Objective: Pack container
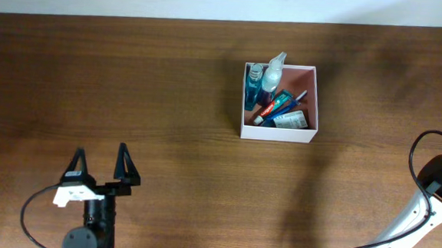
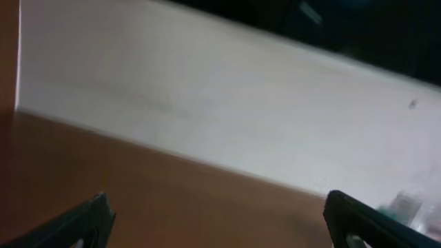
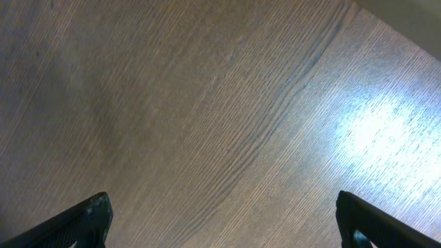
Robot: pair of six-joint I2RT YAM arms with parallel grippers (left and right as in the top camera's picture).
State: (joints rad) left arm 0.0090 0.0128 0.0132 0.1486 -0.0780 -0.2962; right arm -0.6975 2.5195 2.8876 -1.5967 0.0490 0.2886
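The container (image 1: 278,133), a square white-walled box with a pinkish-tan inside, stands right of the table's centre. It holds a blue bottle (image 1: 253,84), a clear spray bottle (image 1: 272,75), a toothpaste tube (image 1: 277,106) and a small green-and-white carton (image 1: 290,119). My left gripper (image 1: 100,159) is open and empty at the near left, far from the container; its wrist view (image 2: 219,213) shows bare table between the fingers. My right gripper (image 3: 224,207) is open over bare wood. In the overhead view only its arm (image 1: 440,183) shows, at the right edge.
The brown wooden table (image 1: 131,80) fills most of the overhead view. A white wall (image 2: 227,103) rises behind its far edge. A black cable (image 1: 415,151) loops by the right arm.
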